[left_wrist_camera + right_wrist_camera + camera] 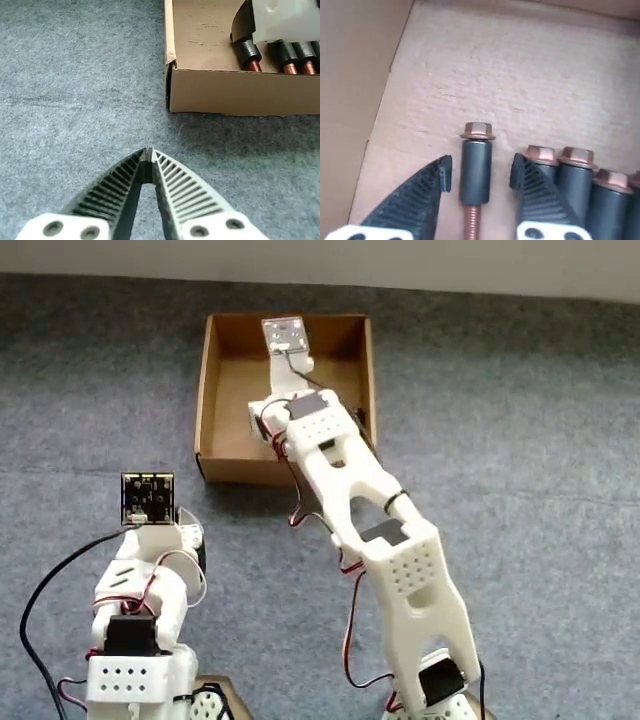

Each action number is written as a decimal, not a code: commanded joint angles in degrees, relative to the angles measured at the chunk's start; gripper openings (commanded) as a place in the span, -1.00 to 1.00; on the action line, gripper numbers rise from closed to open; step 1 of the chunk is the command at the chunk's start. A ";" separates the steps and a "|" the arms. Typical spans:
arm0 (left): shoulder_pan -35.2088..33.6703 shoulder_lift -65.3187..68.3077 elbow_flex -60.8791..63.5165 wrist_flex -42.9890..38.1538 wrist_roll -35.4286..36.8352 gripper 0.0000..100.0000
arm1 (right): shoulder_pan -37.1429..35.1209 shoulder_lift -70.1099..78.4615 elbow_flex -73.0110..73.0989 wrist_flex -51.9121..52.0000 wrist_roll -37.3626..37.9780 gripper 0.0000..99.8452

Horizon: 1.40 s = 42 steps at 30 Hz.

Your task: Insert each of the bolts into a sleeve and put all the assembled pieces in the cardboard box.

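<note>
The right gripper (481, 171) stands open inside the cardboard box (365, 85), jaws either side of a sleeved bolt (476, 155) lying on its floor, not touching it, other assembled pieces (576, 182) just beside, while the left gripper (149, 154), closed and empty, hangs over the carpet (75, 90)

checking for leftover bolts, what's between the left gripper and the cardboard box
Only bare grey carpet: in the left wrist view, the stretch from the shut left gripper to the cardboard box has nothing lying on it.
</note>
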 commanded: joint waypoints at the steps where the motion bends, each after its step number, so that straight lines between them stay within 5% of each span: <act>1: -0.57 -0.57 -0.57 -0.26 -0.44 -0.98 | 1.36 -5.05 -6.64 5.41 0.62 -0.65; 5: -0.57 -0.66 -0.57 -0.26 -0.44 -0.98 | 2.51 -9.45 -10.33 9.63 0.62 -1.00; 31: -0.66 -0.66 -0.75 -0.26 -0.44 -0.98 | 10.24 -52.35 -10.15 35.47 0.35 -0.99; 37: -0.57 -0.66 -0.57 -0.26 -0.44 -0.98 | 8.92 -66.77 8.22 33.10 0.44 -0.99; 42: -0.57 -0.66 -0.48 -0.26 -0.44 -0.98 | 8.92 -90.42 42.77 15.08 0.70 -0.99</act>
